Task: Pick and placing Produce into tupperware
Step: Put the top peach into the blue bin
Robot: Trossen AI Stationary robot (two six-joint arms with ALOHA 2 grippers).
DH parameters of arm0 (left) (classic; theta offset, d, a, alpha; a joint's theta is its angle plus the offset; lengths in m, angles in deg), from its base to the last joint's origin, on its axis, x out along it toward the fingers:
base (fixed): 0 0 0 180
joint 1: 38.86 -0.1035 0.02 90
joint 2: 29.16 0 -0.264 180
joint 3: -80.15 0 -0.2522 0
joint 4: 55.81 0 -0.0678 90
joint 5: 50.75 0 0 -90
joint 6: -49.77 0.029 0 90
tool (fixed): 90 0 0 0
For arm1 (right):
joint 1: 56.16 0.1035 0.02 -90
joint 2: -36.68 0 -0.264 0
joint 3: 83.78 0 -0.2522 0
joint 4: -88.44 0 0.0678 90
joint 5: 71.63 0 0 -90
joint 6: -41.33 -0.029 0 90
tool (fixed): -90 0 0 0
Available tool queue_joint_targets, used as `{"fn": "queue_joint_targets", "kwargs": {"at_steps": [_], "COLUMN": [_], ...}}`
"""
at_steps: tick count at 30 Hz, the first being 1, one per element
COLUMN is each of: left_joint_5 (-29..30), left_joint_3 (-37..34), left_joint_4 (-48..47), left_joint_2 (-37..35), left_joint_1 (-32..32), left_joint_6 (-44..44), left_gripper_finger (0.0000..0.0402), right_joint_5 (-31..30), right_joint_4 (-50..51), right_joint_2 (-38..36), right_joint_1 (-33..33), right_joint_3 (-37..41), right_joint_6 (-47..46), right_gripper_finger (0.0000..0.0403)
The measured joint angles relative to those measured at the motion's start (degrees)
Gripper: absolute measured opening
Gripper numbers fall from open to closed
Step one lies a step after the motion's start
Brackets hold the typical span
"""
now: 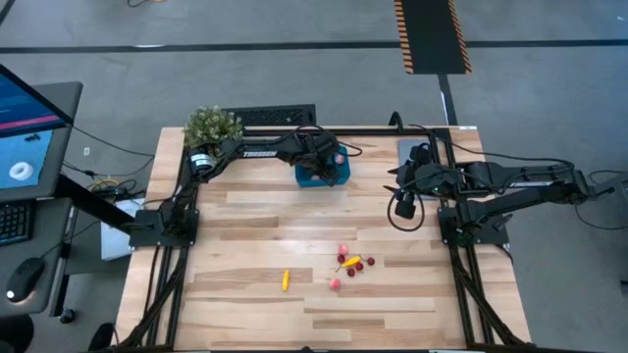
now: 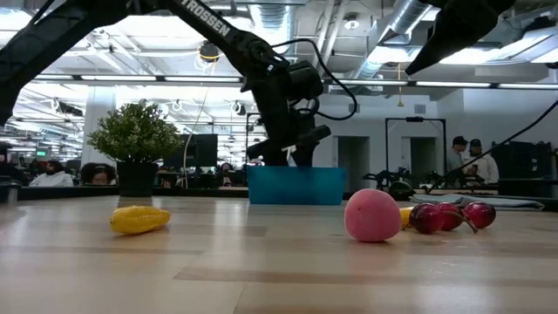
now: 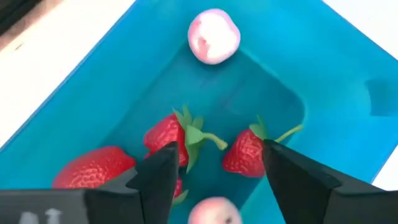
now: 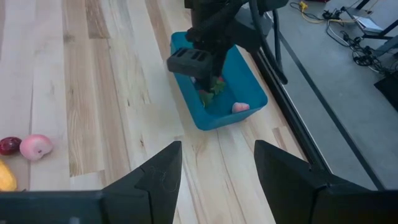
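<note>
left gripper (image 3: pixel 214 177): jaws apart, nothing clamped, over tupperware (image 1: pixel 324 175) at 12 o'clock
tupperware contents: strawberries (image 3: pixel 166 137), pink pieces (image 3: pixel 214 36)
right gripper (image 4: pixel 217 171): jaws apart, 3 o'clock
loose produce (image 1: pixel 350 264): surface centre, toward 5 o'clock

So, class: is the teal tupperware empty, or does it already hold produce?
Not empty. The left wrist view looks down into the tupperware: red strawberries and pink pieces lie on its floor, with the open left gripper above them.

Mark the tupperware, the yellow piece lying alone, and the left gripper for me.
tupperware (image 1: pixel 339 177), high view, its right wall.
yellow piece (image 1: pixel 286 280), high view, its middle.
left gripper (image 3: pixel 217 165), left wrist view, midway between its jaws.
</note>
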Motion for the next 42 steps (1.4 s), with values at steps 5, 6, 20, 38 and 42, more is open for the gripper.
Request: {"fn": "queue_joint_targets", "kwargs": {"at_steps": [5, 6, 20, 38, 42], "left_joint_5": [0.5, 0.5, 2.1, 2.1, 2.2], "left_joint_3": [0.0, 0.0, 11.4, 28.4, 28.4], "left_joint_4": [0.7, 0.8, -7.0, -25.6, -26.0], "left_joint_2": [-0.2, -0.3, -0.5, -0.5, -0.3], "left_joint_1": [0.4, 0.6, 3.2, 15.8, 20.2], "left_joint_6": [-0.1, -0.4, 2.3, 6.4, 6.2], "left_gripper_finger": [0.0224, 0.0224, 0.0209, 0.0205, 0.0205], "right_joint_5": [0.0, 0.0, 0.0, 0.0, 0.0], "right_joint_4": [0.0, 0.0, 0.0, 0.0, 0.0], "right_joint_2": [0.0, 0.0, 0.0, 0.0, 0.0], "right_joint_1": [0.0, 0.0, 0.0, 0.0, 0.0], "right_joint_3": [0.0, 0.0, 0.0, 0.0, 0.0], "right_joint_6": [0.0, 0.0, 0.0, 0.0, 0.0], "right_gripper_finger": [0.0225, 0.0225, 0.0225, 0.0225, 0.0225]}}
